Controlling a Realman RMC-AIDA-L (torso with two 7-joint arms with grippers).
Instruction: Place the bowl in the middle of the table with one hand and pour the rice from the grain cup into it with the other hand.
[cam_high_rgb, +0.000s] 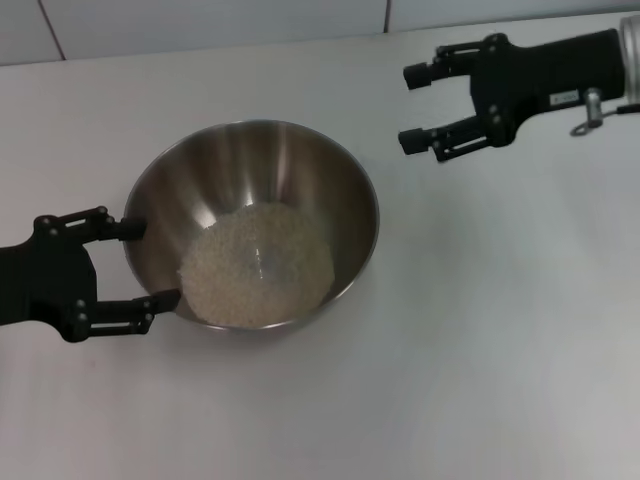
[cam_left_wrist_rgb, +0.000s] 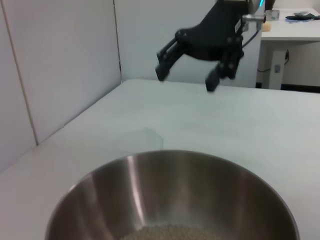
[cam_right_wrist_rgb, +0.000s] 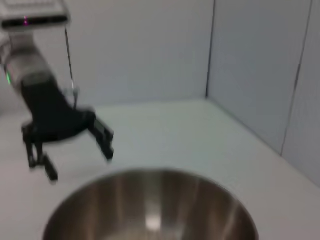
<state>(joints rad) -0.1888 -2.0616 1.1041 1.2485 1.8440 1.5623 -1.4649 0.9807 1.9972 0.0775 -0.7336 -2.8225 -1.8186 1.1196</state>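
The steel bowl (cam_high_rgb: 250, 160) stands near the middle of the white table (cam_high_rgb: 480, 340), with a pale mass of rice (cam_high_rgb: 255, 265) in its bottom. My left gripper (cam_high_rgb: 150, 263) is open at the bowl's left rim, both fingertips over that edge. My right gripper (cam_high_rgb: 408, 108) is open and empty, above the table at the back right, apart from the bowl. The bowl (cam_left_wrist_rgb: 175, 190) and rice (cam_left_wrist_rgb: 170, 232) fill the bottom of the left wrist view. A faint translucent outline (cam_left_wrist_rgb: 142, 138) lies beyond the bowl; I cannot tell whether it is the grain cup.
Grey partition walls (cam_left_wrist_rgb: 60, 75) stand along the table's far side and corner. The right wrist view shows the bowl (cam_right_wrist_rgb: 150, 200) and the left gripper (cam_right_wrist_rgb: 75, 162) behind it. A second white table (cam_left_wrist_rgb: 295, 30) stands beyond.
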